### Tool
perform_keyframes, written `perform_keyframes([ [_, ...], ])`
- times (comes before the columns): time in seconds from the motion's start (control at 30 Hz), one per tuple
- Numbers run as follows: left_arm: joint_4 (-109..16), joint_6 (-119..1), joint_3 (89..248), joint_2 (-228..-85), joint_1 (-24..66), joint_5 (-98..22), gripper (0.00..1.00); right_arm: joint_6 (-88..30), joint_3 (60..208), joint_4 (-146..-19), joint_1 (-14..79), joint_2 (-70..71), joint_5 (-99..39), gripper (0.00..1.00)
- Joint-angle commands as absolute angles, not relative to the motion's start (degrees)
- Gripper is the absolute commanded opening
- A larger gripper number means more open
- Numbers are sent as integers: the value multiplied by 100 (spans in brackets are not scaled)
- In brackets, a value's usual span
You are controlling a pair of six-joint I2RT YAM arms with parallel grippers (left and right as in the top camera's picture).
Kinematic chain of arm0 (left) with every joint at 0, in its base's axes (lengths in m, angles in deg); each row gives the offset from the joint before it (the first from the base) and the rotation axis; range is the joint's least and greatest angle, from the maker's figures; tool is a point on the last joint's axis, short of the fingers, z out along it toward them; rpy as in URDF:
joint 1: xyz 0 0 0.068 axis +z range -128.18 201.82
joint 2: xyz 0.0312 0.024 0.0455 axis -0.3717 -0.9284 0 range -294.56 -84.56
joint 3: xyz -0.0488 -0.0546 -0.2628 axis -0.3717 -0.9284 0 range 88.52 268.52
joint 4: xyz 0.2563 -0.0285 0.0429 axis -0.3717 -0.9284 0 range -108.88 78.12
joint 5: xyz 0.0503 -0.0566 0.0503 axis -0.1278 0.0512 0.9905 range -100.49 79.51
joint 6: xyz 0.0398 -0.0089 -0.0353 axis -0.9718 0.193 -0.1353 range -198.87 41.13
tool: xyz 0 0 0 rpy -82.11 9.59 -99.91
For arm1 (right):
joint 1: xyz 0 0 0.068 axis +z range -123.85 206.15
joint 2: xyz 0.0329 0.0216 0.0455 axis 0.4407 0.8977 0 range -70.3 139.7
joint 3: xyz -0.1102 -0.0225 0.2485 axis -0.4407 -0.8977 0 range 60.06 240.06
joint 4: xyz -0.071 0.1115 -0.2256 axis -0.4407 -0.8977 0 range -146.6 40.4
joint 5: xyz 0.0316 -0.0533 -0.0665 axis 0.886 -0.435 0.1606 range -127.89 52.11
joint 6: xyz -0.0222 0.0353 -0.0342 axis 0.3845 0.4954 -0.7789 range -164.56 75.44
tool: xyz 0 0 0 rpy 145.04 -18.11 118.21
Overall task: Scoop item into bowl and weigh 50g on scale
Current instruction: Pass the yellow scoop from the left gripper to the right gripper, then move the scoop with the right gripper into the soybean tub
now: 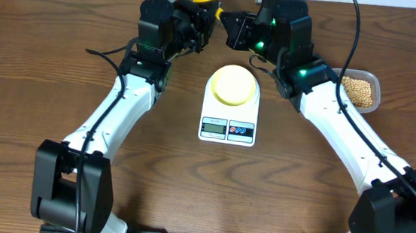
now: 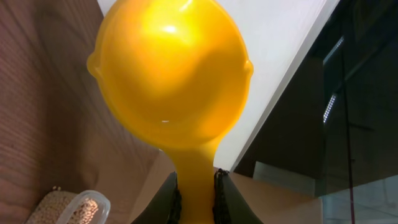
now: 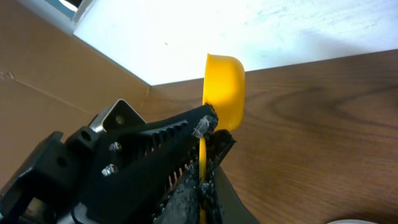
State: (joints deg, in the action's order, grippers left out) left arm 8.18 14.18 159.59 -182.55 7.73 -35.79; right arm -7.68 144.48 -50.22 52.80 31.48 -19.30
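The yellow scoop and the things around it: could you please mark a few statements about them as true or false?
1. The left hand grips the yellow scoop by its handle. True.
2. The bowl stands on the table beside the scale. False: it sits on the scale's round platform.
3. The beans lie in the clear tub next to the right arm. True.
4. The right hand is wide open and away from the scoop. False: it is shut on the scoop's handle, next to the left hand.
5. The scoop is dipped into the tub. False: it is held at the far edge of the table, well away from the tub.
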Motion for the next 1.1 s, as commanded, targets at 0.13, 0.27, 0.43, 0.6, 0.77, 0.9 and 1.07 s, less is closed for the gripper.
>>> perform_keyframes([
  [0.13, 859, 1488, 16012, -18242, 758, -3749, 7, -794, 14540, -5210, 5289, 3163, -1974, 14],
  [0.27, 859, 1488, 16012, -18242, 758, -3754, 7, -796, 14540, -5214, 5287, 3163, -2103, 13],
  [0.43, 857, 1488, 16012, -18242, 758, -3859, 8, -799, 14540, -5214, 5287, 3163, -2192, 1],
  [0.6, 857, 1486, 16012, -18242, 758, -3968, 7, -1085, 14540, -5190, 5269, 3163, -2195, 1],
  [0.77, 840, 1276, 16012, -18242, 762, -3959, 36, -1443, 14542, -5166, 5160, 3161, -2190, 1],
  [0.9, 837, 256, 16012, -18242, 765, -3939, 48, -1644, 14642, -5254, 4931, 3161, -2186, 1],
  [1.07, 763, -1430, 16012, -18242, 765, -4007, 66, -1824, 15322, -6257, 4456, 3161, -2037, 1],
])
